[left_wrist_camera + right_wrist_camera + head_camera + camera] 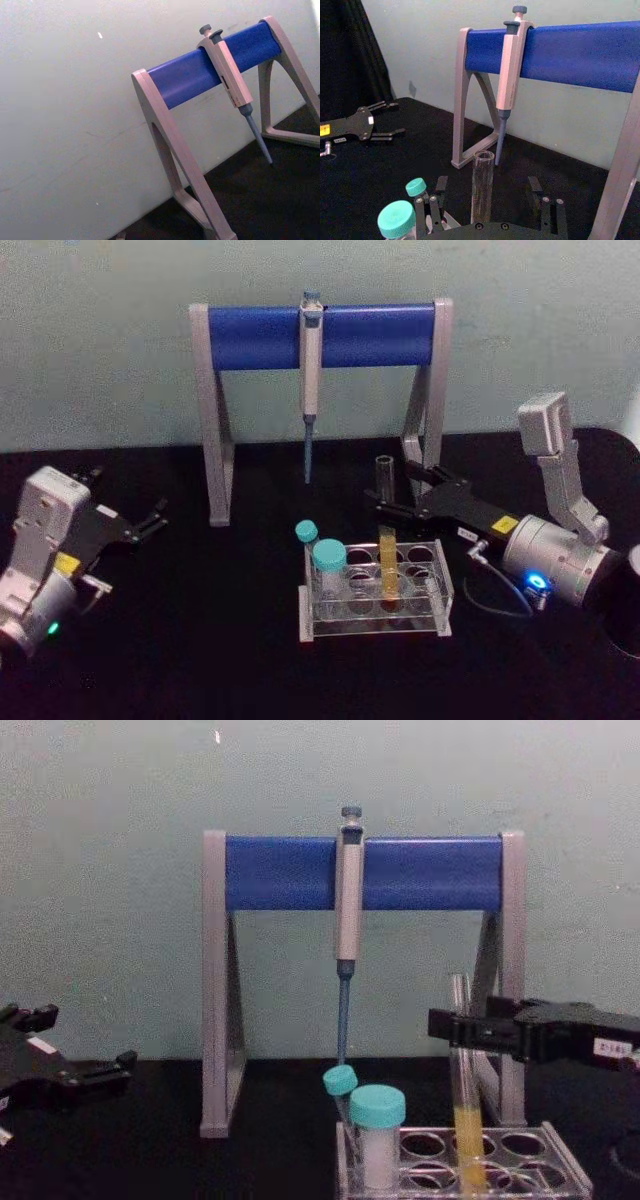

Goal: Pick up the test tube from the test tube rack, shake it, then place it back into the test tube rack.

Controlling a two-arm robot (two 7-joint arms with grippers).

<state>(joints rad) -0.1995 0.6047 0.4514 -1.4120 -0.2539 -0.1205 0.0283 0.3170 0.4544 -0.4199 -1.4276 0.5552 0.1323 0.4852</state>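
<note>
Pincer check first: the right pincer point(487, 181) is spread wide, one finger on each side of the test tube point(388, 562). The right wrist view shows a clear gap on both sides, so nothing is gripped and nothing touched. It sits level with the tube's empty upper part, just under the rim. And the tube itself? It stands upright in the test tube rack point(441, 592), in a hole on the rack's right half. I'd say towards the back row, though the clear plastic makes that hard to call. Yellow liquid fills its lower part.

So, progress: the approach looks complete, and that's all. The squeeze, the lift, the shake and the return to the rack are all left to do.

Across the way, the left pincer point(152, 521) has its fingers apart too and holds nothing. It is parked low over the surface point(200, 650), well apart from the rack.

Moving outward, a large teal-capped vial point(329, 558) and a small teal-capped vial point(306, 532) stand at the rack's left end. Behind them a pipette point(311, 370) hangs from the stand point(262, 336) with the blue crossbar.

Now the writing. There's a yellow sticker point(505, 525) on the right pincer's body and a second yellow sticker point(67, 563) on the left arm, both with print too small to read. A white tag point(606, 1046) in the chest view carries dark characters I can't make out. No brand name is legible on the rack, vials or pipette.
</note>
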